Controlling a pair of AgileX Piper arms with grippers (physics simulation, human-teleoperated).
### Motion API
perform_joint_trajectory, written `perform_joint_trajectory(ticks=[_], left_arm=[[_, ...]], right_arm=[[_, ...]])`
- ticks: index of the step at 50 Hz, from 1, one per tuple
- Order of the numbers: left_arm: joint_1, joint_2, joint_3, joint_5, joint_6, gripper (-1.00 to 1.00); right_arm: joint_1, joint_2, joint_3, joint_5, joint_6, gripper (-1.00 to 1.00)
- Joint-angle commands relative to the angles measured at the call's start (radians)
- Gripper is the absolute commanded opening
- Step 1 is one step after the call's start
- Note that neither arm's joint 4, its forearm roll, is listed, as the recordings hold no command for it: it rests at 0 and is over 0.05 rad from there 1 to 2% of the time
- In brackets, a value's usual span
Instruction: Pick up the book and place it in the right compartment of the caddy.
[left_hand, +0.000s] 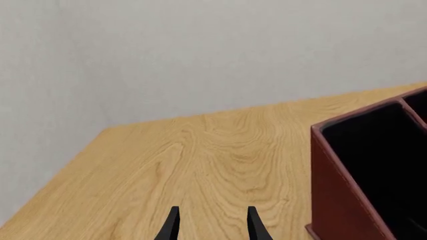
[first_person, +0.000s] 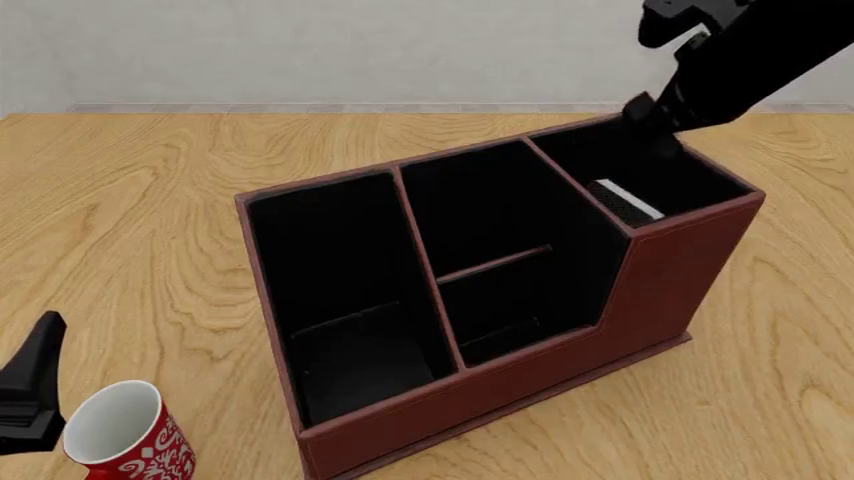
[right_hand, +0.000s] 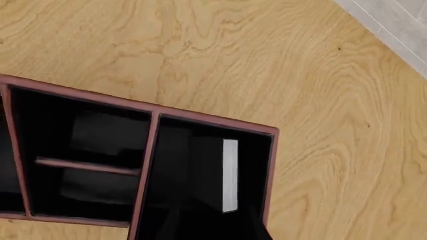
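While your right arm (first_person: 747, 70) hangs over the far right end of the caddy (first_person: 507, 300), the book (first_person: 625, 202) stands inside the right compartment (first_person: 654, 180), the tall narrow end section. From the front you see only a strip of its white page edge showing against the black lining, close to the divider that separates this section from the middle one. Your right wrist camera looks straight down into the same compartment (right_hand: 207, 165) and shows the white page edge (right_hand: 230, 175) as a narrow upright strip, with the black covers lost against the dark interior.

Your right fingers (right_hand: 213, 227) appear only as dark shapes at the edge of the wrist picture, over the compartment's opening, and you cannot tell from any view whether they are spread or closed, or whether they touch the book.

Your left fingers (left_hand: 211, 225) are spread apart with nothing between them, held above the bare wooden surface (left_hand: 200, 160) just beside the caddy's near left corner (left_hand: 340, 190). In the front view that left gripper (first_person: 27, 395) sits at the near left, next to a red-and-white mug (first_person: 127, 440) standing upright on the surface.

The caddy lies at an angle, its low wide section toward the near left and its tallest walls toward the far right.
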Motion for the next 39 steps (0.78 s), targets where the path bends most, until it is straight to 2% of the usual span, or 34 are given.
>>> perform_joint_trajectory(ticks=[1,17,22,34,36,39], left_arm=[[-0.009,0.000,-0.017,-0.003,-0.004,1.00],[-0.022,0.000,-0.073,0.026,-0.010,1.00],[-0.025,0.000,-0.080,0.028,-0.009,1.00],[-0.040,0.000,-0.105,0.049,0.005,1.00],[-0.042,0.000,-0.114,0.055,0.007,1.00],[-0.044,0.000,-0.121,0.059,0.011,1.00]], right_arm=[[0.000,-0.073,-0.063,0.082,-0.014,1.00],[0.054,-0.277,-0.043,0.174,-0.040,1.00],[0.056,-0.353,0.014,0.180,-0.055,1.00],[0.094,-0.534,0.104,0.145,-0.062,1.00],[0.115,-0.570,0.127,0.134,-0.038,1.00],[0.099,-0.617,0.145,0.099,-0.052,1.00]])
